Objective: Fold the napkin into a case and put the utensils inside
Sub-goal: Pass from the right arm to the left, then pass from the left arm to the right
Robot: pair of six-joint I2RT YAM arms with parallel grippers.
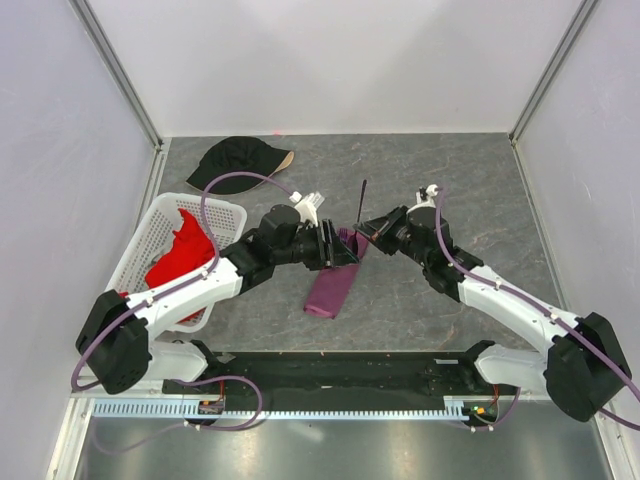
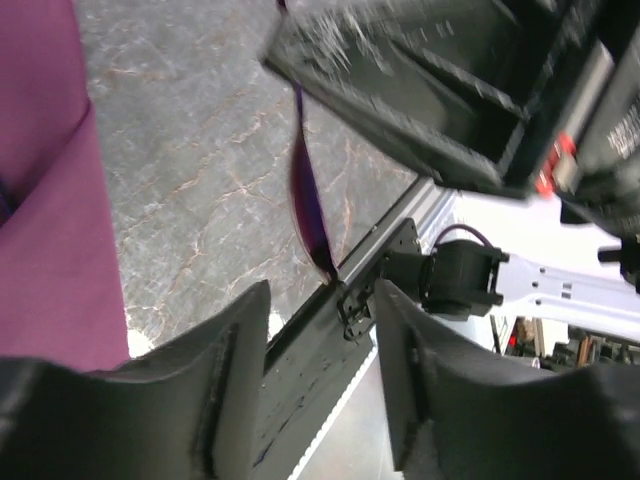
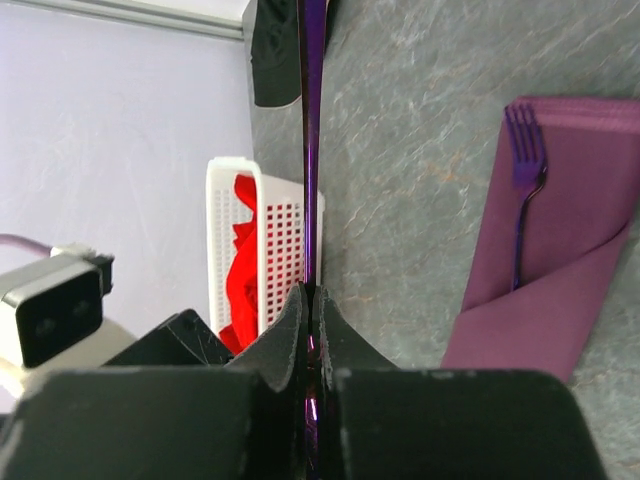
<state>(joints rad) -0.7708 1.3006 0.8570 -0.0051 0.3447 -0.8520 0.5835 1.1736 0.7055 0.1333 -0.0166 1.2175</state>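
Napkin point(image 3: 560, 270): plum cloth, folded into a narrow pouch, lying flat on the grey worktop point(image 1: 450, 180) between the two arms.
Fork point(image 3: 522, 190): handle tucked into the pouch's pocket, tines left showing.
Slender utensil point(image 3: 312, 150): purple, kind not discernible; clamped edge-on in the right claw point(image 3: 311, 300), held off the worktop just beside the pouch.
Left claw point(image 2: 320, 310): fingers apart, nothing between them, near both pouch and utensil.
Risks: the narrow pinch may let the utensil pivot or slip on the way in. Its tip may snag the pocket edge, dragging the soft cloth open or nudging the fork out. The claws are close together and may collide.
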